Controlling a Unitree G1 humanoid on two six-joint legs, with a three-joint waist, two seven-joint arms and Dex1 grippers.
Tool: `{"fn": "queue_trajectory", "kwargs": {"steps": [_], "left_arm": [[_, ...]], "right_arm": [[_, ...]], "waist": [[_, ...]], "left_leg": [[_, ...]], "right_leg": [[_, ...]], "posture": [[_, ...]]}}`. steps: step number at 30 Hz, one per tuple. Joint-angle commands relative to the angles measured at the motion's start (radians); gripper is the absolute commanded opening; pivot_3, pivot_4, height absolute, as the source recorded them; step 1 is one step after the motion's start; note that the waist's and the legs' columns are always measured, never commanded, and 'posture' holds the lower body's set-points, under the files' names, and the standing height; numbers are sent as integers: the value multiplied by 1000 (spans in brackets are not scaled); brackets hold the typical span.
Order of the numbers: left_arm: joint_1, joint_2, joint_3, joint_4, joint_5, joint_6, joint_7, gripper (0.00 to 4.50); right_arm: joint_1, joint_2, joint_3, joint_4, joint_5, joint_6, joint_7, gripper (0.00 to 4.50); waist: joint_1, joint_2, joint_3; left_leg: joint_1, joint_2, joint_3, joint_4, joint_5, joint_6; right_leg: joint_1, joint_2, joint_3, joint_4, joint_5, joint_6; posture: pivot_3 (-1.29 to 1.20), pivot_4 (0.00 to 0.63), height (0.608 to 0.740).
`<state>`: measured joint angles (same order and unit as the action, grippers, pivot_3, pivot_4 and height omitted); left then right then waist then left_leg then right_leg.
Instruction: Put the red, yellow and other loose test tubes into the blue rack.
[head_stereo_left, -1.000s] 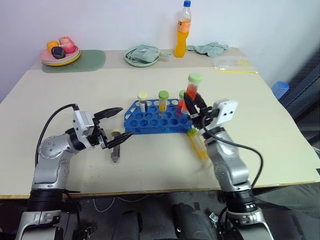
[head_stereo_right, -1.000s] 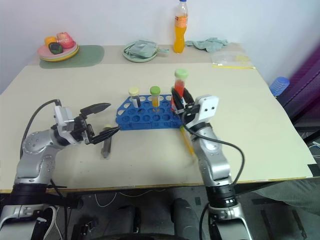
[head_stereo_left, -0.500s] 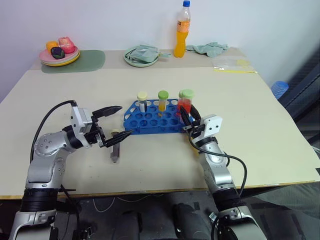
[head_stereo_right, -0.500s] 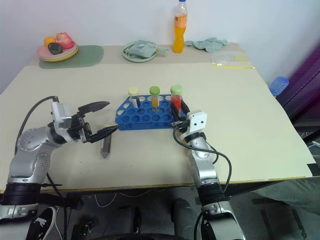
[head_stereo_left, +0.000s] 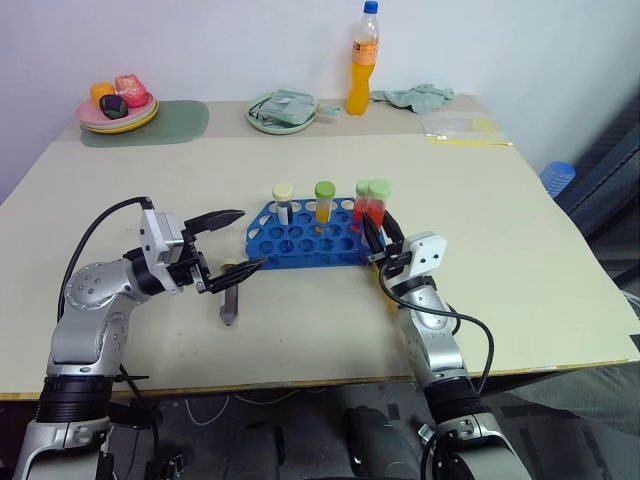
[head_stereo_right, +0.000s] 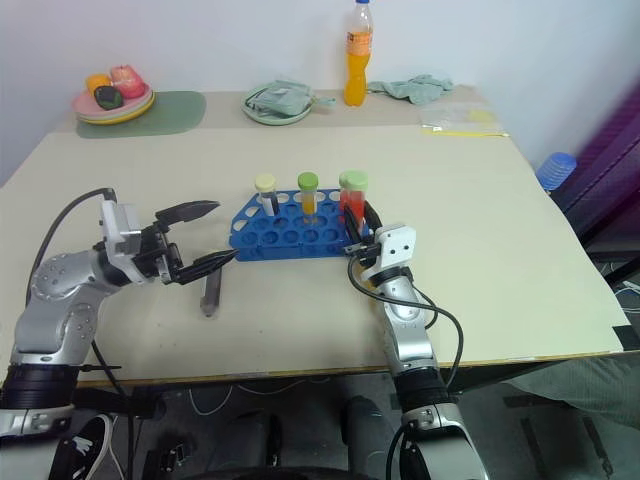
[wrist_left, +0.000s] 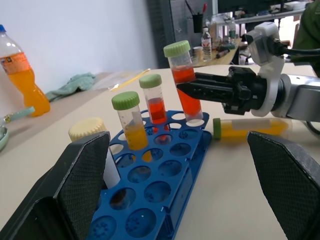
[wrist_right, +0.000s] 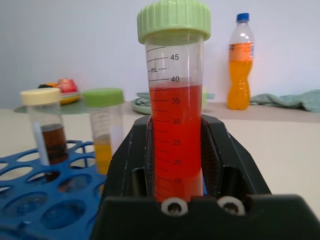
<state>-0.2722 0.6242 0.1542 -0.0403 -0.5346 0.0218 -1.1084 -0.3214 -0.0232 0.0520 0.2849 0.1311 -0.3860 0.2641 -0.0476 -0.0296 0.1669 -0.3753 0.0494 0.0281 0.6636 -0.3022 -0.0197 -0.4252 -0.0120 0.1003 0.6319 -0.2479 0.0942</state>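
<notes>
Since a second ago we've lowered the red tube (head_stereo_left: 379, 205) into the blue rack (head_stereo_left: 312, 242), mid-frame.
Our right gripper (head_stereo_left: 378, 240) clamps it; left gripper (head_stereo_left: 228, 247) gapes. Releasing it tilted could jam it; yellow tube (wrist_left: 248, 128) waits beside the rack.

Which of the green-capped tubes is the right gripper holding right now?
The tall red-liquid tube at the blue rack's end, clamped by the right gripper. The other red tube and the orange tube stand free in holes.
</notes>
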Motion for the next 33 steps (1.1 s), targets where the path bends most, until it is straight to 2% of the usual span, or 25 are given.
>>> {"fn": "queue_trajectory", "kwargs": {"steps": [1,10,22,33], "left_arm": [[-16,11,28,-24,-18,3,1,4500],[-11,20,38,-34,-22,11,-3,4500],[-9,22,45,-30,-23,15,-22,4500],[-18,19,45,-11,-18,10,-36,4500]], "right_arm": [[7,14,15,-51,-7,-10,6,765],[3,25,20,-15,-25,-26,-3,765],[-1,-17,-19,12,-26,-38,4,765],[-3,9,-2,28,-34,-47,-1,765]], "waist": [[0,0,0],[0,0,0],[1,0,0],[0,0,0]], "left_leg": [[0,0,0,0,0,0],[0,0,0,0,0,0],[0,0,0,0,0,0],[0,0,0,0,0,0]], "right_leg": [[0,0,0,0,0,0],[0,0,0,0,0,0],[0,0,0,0,0,0],[0,0,0,0,0,0]], "posture": [[0,150,740],[0,150,740],[0,150,740],[0,150,740]]}}
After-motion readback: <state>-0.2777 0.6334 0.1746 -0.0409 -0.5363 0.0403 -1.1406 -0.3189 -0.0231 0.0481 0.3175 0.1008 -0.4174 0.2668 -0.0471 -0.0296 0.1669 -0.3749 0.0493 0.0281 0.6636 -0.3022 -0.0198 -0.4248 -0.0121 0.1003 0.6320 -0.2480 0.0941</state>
